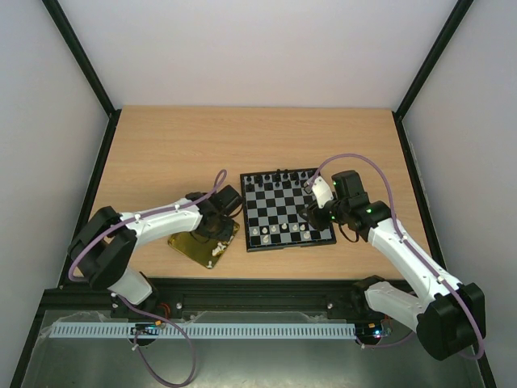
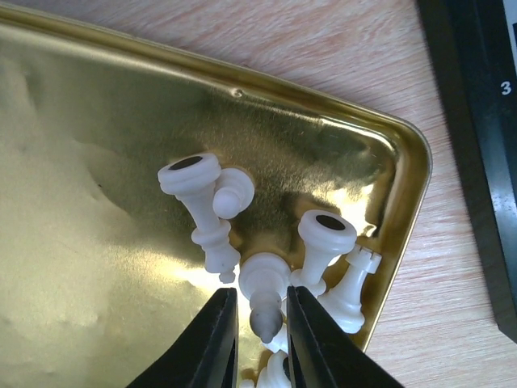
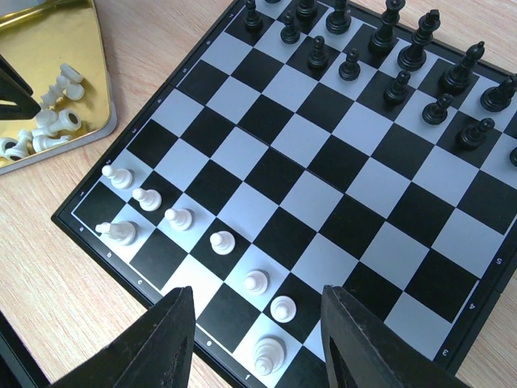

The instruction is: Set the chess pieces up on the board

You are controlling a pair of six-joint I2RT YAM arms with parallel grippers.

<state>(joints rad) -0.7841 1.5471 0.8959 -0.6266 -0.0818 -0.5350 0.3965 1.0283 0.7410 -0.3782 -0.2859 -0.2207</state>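
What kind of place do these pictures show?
Probably a laboratory robot cell: plain white walls and black frame posts enclose a wooden table, with two robot arms bolted at its near edge.

Bright, even lighting is recorded; glare is noted on the gold tray (image 2: 97, 202); the nearest chess pieces (image 2: 262, 283) are softened.

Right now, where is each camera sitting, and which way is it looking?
Top external: above and behind the robot, looking down on the table, board and gold tray; the left arm and right arm show.
Left wrist: on the left arm, looking down into the tray; the left gripper straddles a white piece.
Right wrist: on the right arm, looking down across the board; the right gripper, open, frames the bottom edge.
Shared: both wrist views show the tray's loose white pieces.
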